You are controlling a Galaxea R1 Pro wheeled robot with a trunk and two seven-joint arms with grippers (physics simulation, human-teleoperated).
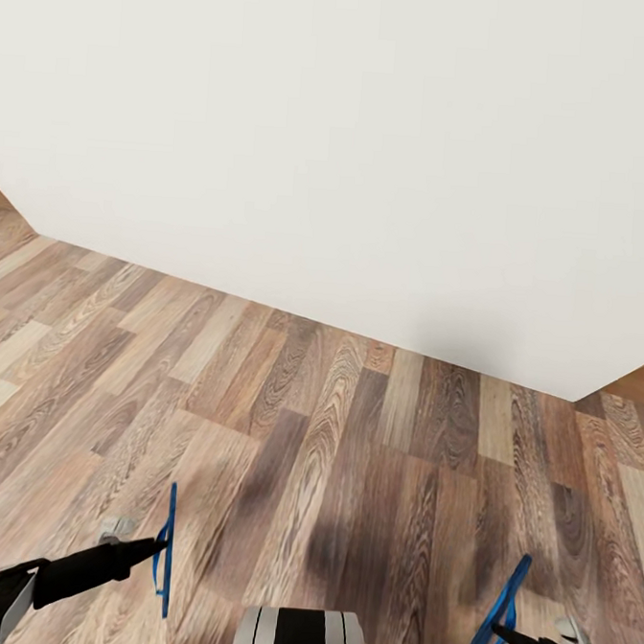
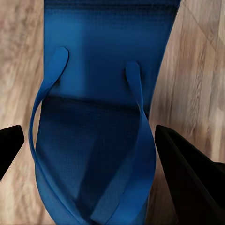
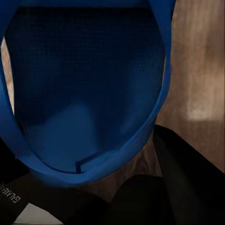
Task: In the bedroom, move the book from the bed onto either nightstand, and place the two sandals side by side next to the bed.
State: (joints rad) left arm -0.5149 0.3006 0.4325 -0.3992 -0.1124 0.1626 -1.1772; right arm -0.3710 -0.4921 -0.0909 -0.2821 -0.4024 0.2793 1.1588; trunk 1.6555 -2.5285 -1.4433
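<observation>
Each tool pinches one blue sandal, left tool (image 1: 156, 545) with left sandal (image 1: 166, 549), right tool (image 1: 498, 630) with right sandal (image 1: 499, 613), both hanging on edge low in the frame (no bed in sight).

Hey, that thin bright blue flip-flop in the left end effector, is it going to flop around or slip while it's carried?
The thin bright blue flip-flop hangs edge-on from the left end effector without sagging, so probably fairly stiff and light. Its looped straps look bendy, so it may swing.
</observation>
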